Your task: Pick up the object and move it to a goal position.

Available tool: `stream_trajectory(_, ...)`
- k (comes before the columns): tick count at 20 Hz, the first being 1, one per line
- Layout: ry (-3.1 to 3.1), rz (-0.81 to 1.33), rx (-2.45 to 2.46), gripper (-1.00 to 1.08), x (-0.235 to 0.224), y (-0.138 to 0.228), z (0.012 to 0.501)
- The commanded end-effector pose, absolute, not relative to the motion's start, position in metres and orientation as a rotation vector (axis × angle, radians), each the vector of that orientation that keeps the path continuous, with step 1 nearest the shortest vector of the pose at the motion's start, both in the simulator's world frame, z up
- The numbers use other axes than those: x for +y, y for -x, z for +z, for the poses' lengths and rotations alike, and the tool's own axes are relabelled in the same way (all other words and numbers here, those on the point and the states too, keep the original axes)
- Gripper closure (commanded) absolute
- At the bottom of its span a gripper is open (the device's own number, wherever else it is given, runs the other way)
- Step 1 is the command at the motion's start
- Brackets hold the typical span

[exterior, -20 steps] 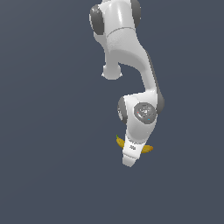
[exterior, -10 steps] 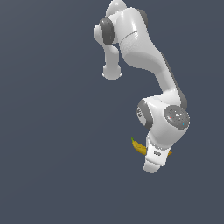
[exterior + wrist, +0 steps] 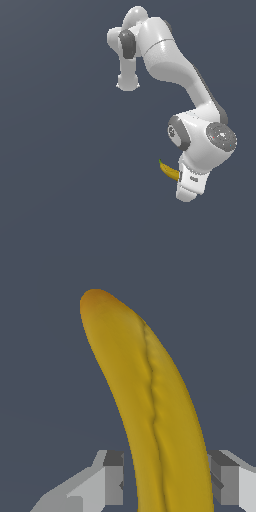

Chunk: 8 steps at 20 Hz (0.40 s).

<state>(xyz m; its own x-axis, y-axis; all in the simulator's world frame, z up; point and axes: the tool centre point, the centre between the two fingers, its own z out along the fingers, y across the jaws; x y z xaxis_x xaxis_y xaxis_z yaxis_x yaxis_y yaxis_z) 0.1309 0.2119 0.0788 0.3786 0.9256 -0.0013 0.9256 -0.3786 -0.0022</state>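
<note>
— Where is the banana (image 3: 150,406)?
— Clamped in the claw (image 3: 167,481), one finger (image 3: 112,481) on each flank. In the exterior view it juts from behind the white wrist toward that view's left, against plain dark grey.
— Any writing?
— A small dark mark on the hand housing (image 3: 192,182), too tiny to read.
</note>
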Motion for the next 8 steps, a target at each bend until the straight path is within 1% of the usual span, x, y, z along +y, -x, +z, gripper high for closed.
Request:
stream_trajectory(1, 2.609, 0.000, -1.750, 1.08, 0.2159, -0.1336, 0.0812)
stream_trajectory(8, 2.609, 0.000, -1.750, 1.08, 0.2193, -0.1356, 0.0819)
